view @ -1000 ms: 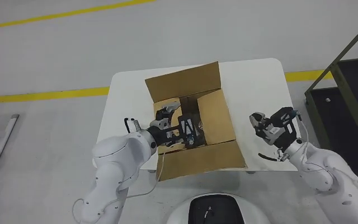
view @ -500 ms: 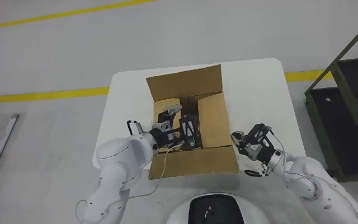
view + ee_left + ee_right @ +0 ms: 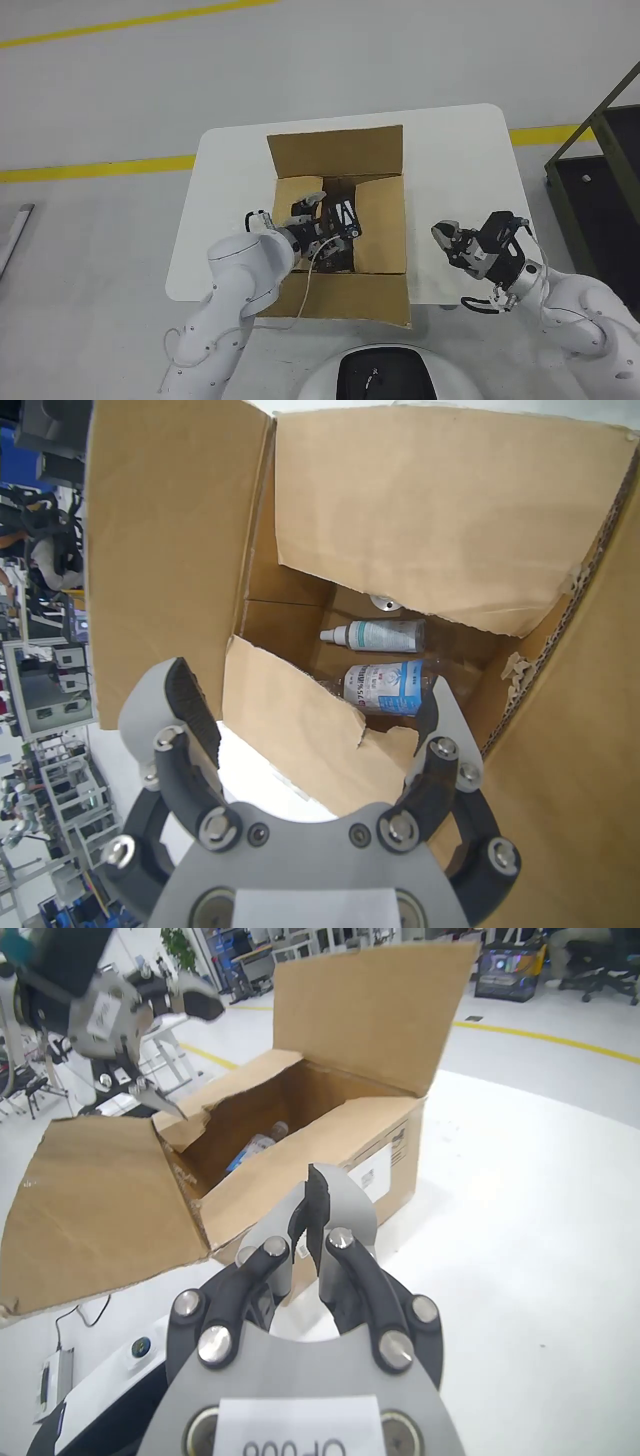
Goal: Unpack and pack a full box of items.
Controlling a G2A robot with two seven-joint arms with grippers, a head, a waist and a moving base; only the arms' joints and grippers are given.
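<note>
Cardboard box [image 3: 335, 152] is sitting open in the middle of the white surface [image 3: 455, 150], so here's how it looks from my end. Its far flap [image 3: 365, 1013] stands upright. The near flap [image 3: 345, 296] is folded out flat toward the robot and pokes past the surface's edge. The side flaps [image 3: 382, 225] have ragged, torn edges and lean in over the opening.

Down on the bottom I can make out two bottles lying on their sides, just beside each other. One is a small spray bottle [image 3: 375, 635] with a white nozzle. The other is a bigger clear bottle [image 3: 385, 690] with a blue and white label. There's also a little round metal thing [image 3: 385, 602] peeking out under the edge of one side flap, and I can't tell what it is.

My left pincer [image 3: 310, 705] hovers over the left part of the opening, jaws spread wide with nothing between them, pointing down toward the bottles. The right wrist camera shows it above the torn left flap, clear of the cardboard.

My right pincer [image 3: 312, 1193] is squeezed closed on nothing, fingers pressed together. It's over bare surface just right of the box, not touching it, and faces the box wall with the white sticker [image 3: 375, 1173].

Off on the floor to the right there's a green metal cart [image 3: 600, 210].
</note>
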